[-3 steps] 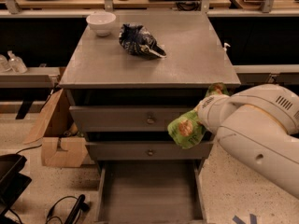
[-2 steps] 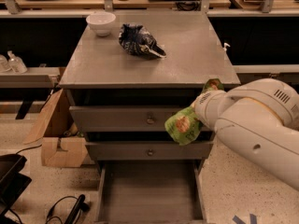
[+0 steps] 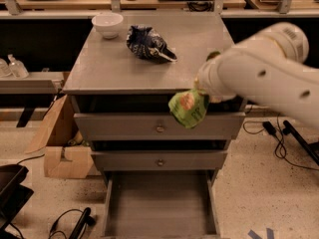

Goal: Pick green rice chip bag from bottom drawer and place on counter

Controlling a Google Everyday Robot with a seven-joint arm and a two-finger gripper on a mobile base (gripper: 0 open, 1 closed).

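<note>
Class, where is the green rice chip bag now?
Right of centre in the camera view, the green rice chip bag hangs from the gripper, below the front edge of the counter.

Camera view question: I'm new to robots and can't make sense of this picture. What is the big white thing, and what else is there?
There is one picture, taken from in front of a grey drawer cabinet and looking down at it; where the camera is mounted isn't known. The white shape on the right is the robot's arm. Its gripper, the two-finger hand at the arm's end, holds a green bag in the air, in front of the top drawer and just below the counter's front edge. The counter is the cabinet's flat top. On it lie a white bowl and a dark blue bag. The bottom drawer is pulled out and looks empty. The green bag is not yet on the counter.
</note>
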